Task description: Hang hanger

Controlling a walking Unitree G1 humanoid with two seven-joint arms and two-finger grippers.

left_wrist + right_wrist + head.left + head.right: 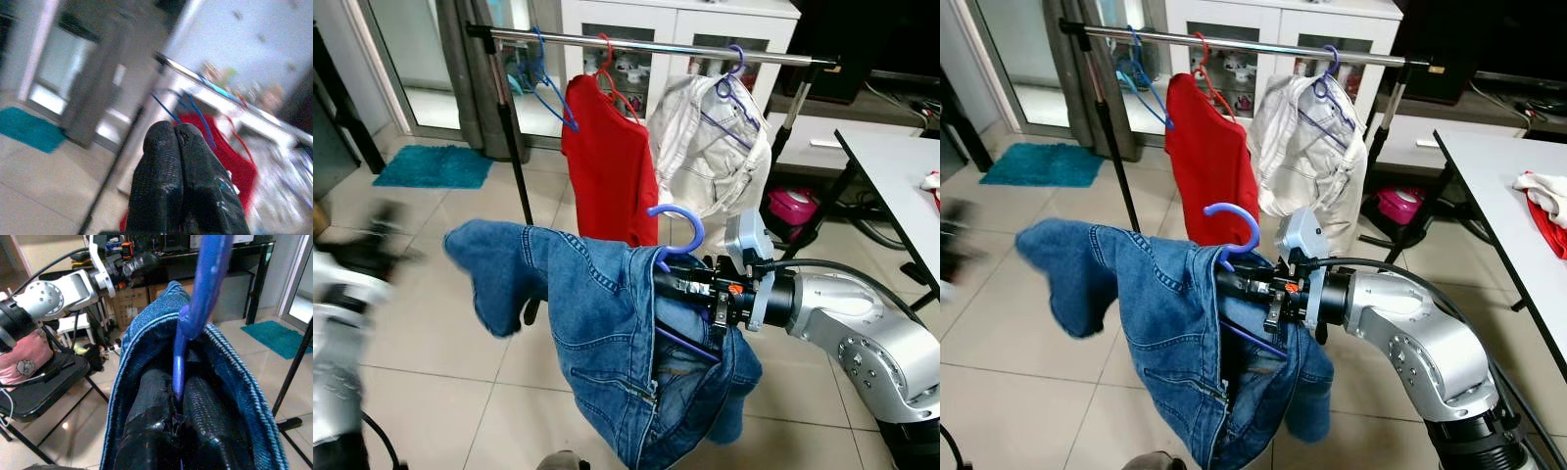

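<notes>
1. Up ahead of the robot, beyond the raised load, a silver metal clothes rail [646, 43] runs across the head views, already carrying an empty blue wire hanger [548, 93], a red shirt [607, 162] and a white jacket [710, 147].
2. Held in the right pincer [690, 284], a purple plastic hanger [677, 230] bears a blue denim jacket [597, 333]; the two black fingers are closed tight on its neck, as the right wrist view shows, and its hook stands upright above them.
3. That hook sits lower than the rail and nearer the robot, with its open curl facing the robot's left.
4. My judgement: the coming move turns on lifting the hook up and forward over the rail, likely into the free stretch between the blue wire hanger and the red shirt.
5. Low at the left, blurred, the left pincer [188, 191] has its fingers pressed together on nothing, well apart from the purple plastic hanger; the right arm is plainly the nearer.
</notes>
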